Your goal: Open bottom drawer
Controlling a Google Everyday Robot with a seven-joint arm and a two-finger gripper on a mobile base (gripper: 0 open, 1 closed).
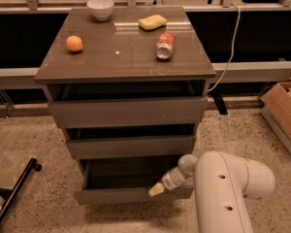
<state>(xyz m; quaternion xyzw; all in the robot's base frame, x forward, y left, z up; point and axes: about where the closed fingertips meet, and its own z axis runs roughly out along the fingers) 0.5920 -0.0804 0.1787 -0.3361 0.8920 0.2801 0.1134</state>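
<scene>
We see the bottom drawer (111,196) at the foot of a grey-brown cabinet (126,76). It stands partly open, its plain front set forward of the two fronts above it, with the dark inside of its shallow box showing behind the front. The middle drawer (131,146) and the top drawer (128,111) each show a dark gap above their fronts.

The gripper (156,190) is low on the right side of the bottom drawer. Its pale yellowish tip lies at the upper edge of the drawer front, touching it or just beside it. We cannot tell whether the gripper is released, clenched or grasping that edge. The white arm (233,188) reaches in from the lower right, its bulky segment standing in front of the cabinet's right corner.

On the cabinet's top surface (126,62) there are four things. A white bowl (100,8) is at the back left and a yellow sponge (153,22) at the back near the middle. An orange (74,43) lies on the left, and a can (165,44) lies on its side to the right of centre.

A white cable (228,57) hangs down past the cabinet's right side. A cardboard box (281,115) sits on the speckled floor (39,144) at the far right, and a black bar (14,195) slants across the lower left corner.
</scene>
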